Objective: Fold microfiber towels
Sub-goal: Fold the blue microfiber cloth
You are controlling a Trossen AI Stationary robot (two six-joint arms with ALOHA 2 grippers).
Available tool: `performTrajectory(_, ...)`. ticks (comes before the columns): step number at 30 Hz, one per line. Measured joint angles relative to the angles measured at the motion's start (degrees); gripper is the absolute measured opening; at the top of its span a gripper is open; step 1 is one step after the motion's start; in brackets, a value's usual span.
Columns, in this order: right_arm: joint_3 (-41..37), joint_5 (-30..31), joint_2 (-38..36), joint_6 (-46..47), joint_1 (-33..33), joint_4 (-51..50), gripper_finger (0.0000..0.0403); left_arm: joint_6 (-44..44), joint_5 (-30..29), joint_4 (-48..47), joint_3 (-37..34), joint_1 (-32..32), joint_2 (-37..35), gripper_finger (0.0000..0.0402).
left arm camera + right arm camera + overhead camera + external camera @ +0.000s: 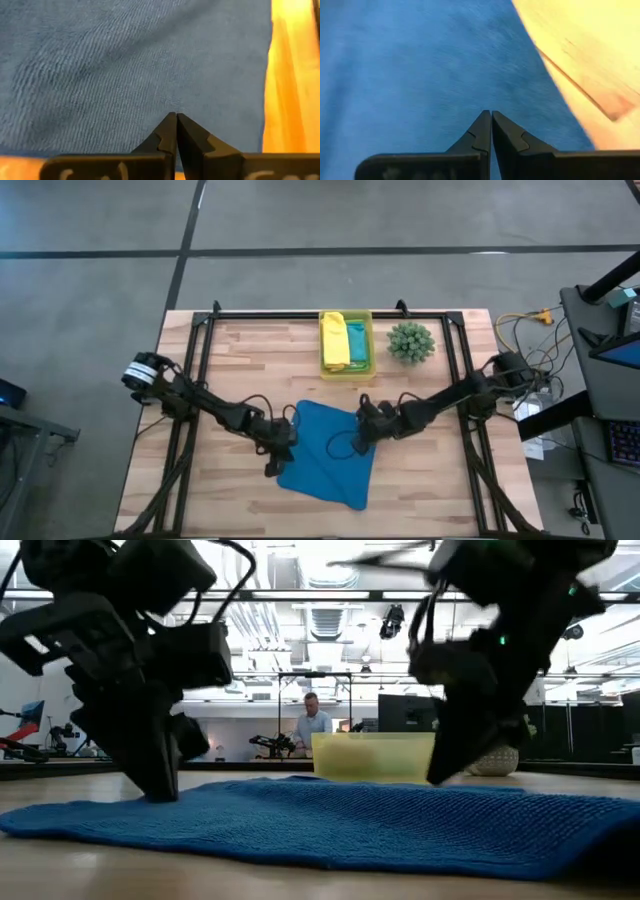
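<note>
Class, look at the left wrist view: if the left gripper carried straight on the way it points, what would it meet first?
Most likely the blue towel: the left gripper is shut, its tips just above or on the cloth, which fills the view ahead. Depth is unclear.

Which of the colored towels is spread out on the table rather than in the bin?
The blue towel, lying flat between both arms. The yellow towel and teal towel sit in the bin.
</note>
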Motion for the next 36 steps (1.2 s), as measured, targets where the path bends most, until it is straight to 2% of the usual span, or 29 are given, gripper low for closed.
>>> performTrajectory(4, -2.16, -4.43, -0.21, -1.93, -3.76, 0.76, 0.0008, -3.03, 3.11, 1.76, 0.23, -0.24, 2.62, 0.0000)
performTrajectory(10, -1.84, -4.60, -0.33, -5.23, -7.76, -0.05, 0.0008, -3.14, 5.95, 0.80, 0.19, -0.74, 2.18, 0.0000)
performTrajectory(15, -1.03, -3.45, -2.37, -8.77, -8.16, -1.15, 0.0008, -3.16, 6.10, -0.78, -0.12, -0.81, -1.75, 0.0000)
performTrajectory(20, -0.71, -0.09, -6.49, -7.21, -2.38, 0.06, 0.0008, -2.67, 0.88, -0.37, -1.03, -0.29, -8.35, 0.0000)
performTrajectory(24, -0.34, 1.96, -6.76, -2.18, 4.89, 3.73, 0.0008, 0.23, -3.31, -0.36, -1.50, 1.35, -10.17, 0.0000)
performTrajectory(29, 4.13, 2.03, -1.48, 1.10, 12.53, 5.58, 0.0008, 5.37, -4.30, -0.35, -1.59, 6.41, -6.65, 0.0000)
performTrajectory(36, 11.50, 2.43, 9.41, 7.48, 17.30, 5.06, 0.0008, 10.85, -4.16, 1.54, -0.76, 14.26, 0.04, 0.0000)
